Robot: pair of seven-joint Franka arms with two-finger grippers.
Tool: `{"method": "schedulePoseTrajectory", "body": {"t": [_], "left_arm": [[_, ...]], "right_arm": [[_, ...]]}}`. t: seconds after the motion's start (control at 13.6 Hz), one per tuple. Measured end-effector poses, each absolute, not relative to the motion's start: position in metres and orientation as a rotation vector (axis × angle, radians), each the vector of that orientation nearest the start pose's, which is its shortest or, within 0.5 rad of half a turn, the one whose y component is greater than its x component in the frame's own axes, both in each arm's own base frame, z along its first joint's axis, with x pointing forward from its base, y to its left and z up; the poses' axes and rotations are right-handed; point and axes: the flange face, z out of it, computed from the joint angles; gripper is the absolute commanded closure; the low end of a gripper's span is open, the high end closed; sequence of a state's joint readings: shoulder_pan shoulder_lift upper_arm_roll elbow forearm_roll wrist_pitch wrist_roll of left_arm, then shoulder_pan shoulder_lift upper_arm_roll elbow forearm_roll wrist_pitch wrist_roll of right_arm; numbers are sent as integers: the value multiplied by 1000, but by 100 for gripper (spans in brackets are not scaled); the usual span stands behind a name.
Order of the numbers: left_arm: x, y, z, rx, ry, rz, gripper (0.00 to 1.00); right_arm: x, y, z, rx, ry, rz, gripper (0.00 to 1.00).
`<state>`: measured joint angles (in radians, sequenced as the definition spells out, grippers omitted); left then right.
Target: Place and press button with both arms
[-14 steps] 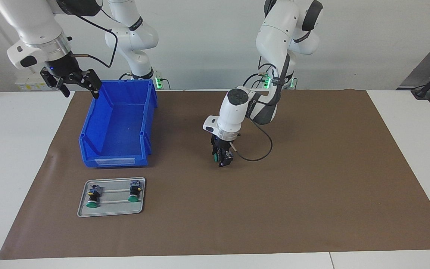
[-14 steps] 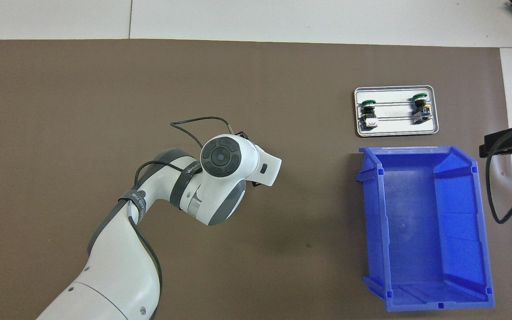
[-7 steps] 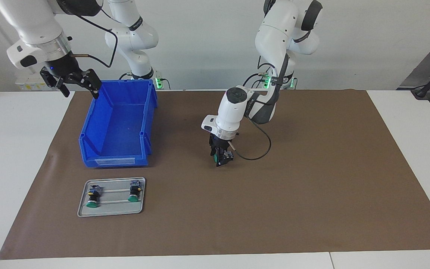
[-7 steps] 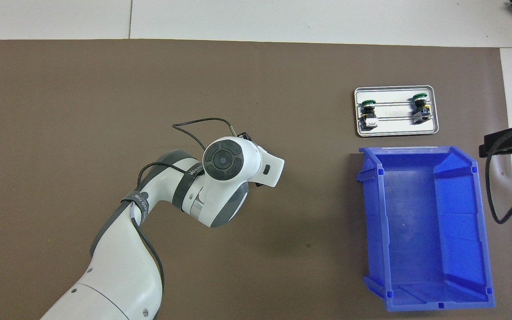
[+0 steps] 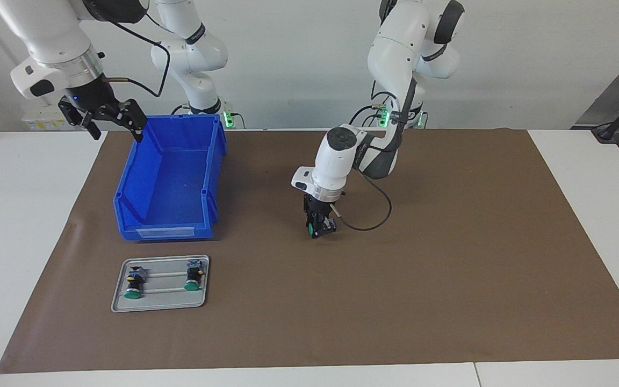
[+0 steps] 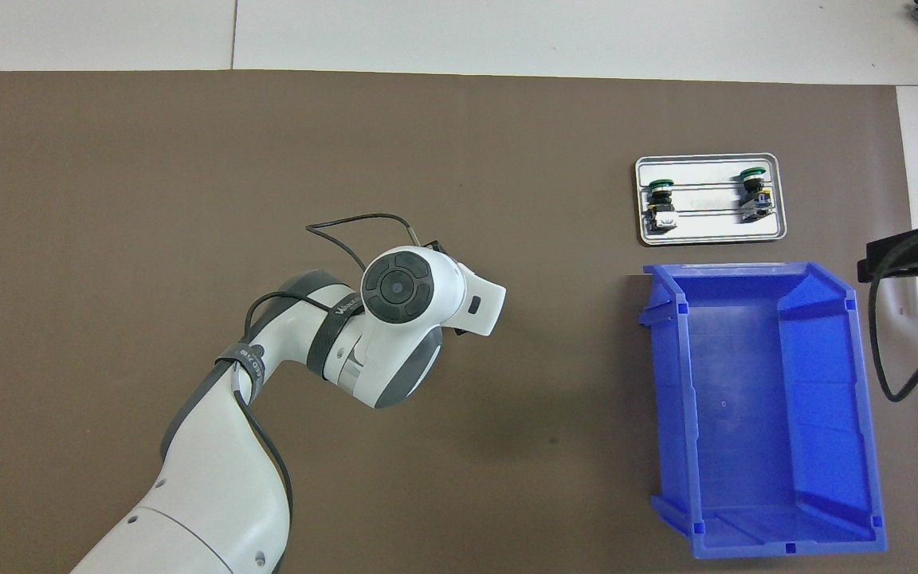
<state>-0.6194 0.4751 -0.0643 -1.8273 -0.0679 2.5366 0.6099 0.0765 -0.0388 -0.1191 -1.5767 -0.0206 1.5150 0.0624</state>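
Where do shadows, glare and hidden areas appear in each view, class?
Facing view: soft shadow on the brown mat beside the blue plastic bin; green lights glow at both arm bases. Overhead view: the left arm's white wrist hides the left tool; the silver metal tray shines pale; a faint shadow lies nearer the robots.

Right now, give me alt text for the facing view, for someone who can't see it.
The left gripper is down at the brown mat around a green button. The right gripper, open, waits above the blue bin; two more buttons lie on a tray.
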Motion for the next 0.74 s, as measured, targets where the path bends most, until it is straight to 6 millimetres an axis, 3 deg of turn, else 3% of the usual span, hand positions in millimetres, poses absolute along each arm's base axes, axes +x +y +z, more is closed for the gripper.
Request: {"method": "schedulePoseTrajectory", "body": {"t": [0.22,0.37,0.59,0.74], "left_arm": [[527,-415,309,-2639,1804,-399,100],[535,-403,332,-2664,1752,-443,100],[545,-358,366,-2716,1656,-454,100],[544,-323,373,-2774,1602,-443,100]], "right_arm": [[536,-26,638,-3153,167,36,0],[536,-26,638,-3153,167,36,0],[536,-26,638,-3153,167,36,0],[536,-26,638,-3153,167,36,0]]}}
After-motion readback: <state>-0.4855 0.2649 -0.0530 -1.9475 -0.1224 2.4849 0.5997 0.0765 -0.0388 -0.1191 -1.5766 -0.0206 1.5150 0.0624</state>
